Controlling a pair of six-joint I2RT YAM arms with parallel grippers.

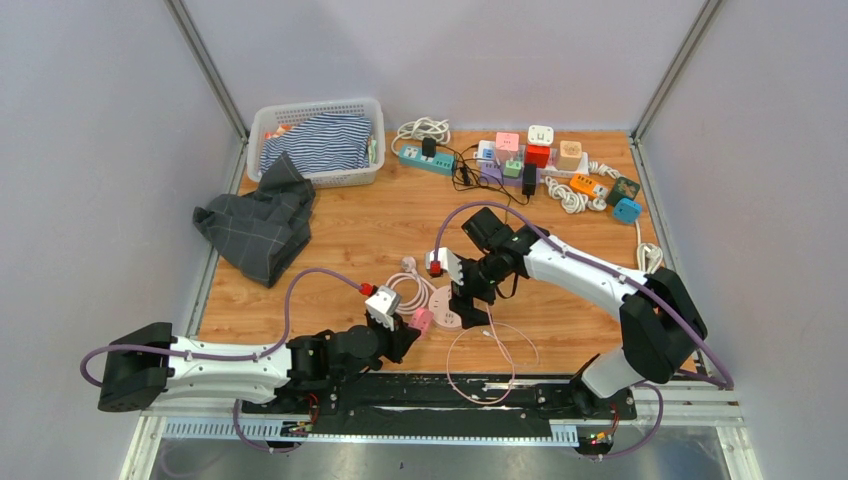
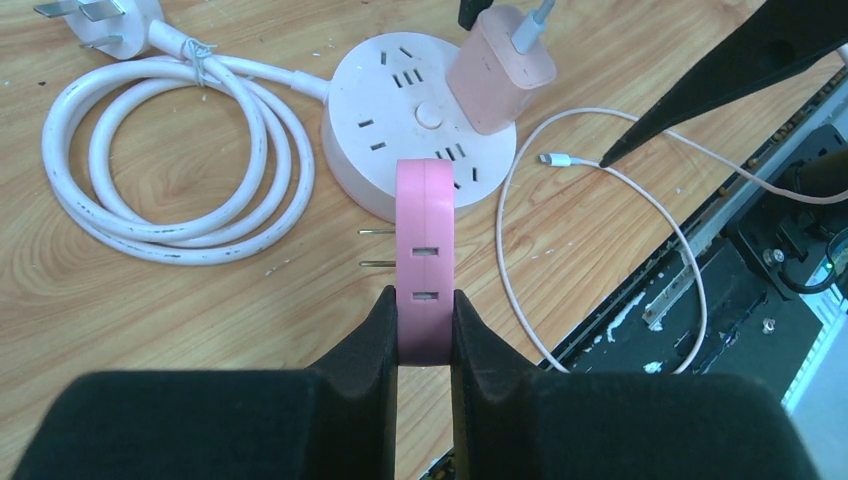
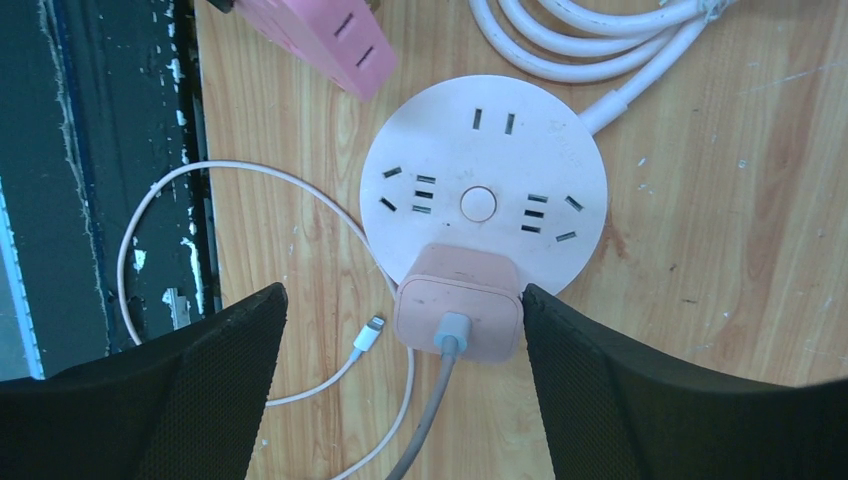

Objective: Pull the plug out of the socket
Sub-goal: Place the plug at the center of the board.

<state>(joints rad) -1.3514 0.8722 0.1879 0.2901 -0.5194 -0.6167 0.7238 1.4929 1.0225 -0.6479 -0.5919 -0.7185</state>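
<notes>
Left fingers (image 2: 365,345) are clamped on the pink plug (image 2: 425,250). Its two bare prongs are seen only in the left wrist view, with the plug held out of the round socket (image 2: 385,110), just beside it. Right fingers (image 3: 205,395) are spread apart, straddling the peach charger (image 3: 460,315) seated in that socket. A coiled white cable (image 2: 150,170) lies on the counter (image 2: 100,330).

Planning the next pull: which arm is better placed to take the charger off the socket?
Right: its open fingers flank the charger; the left fingers are shut on a pink plug.
</notes>
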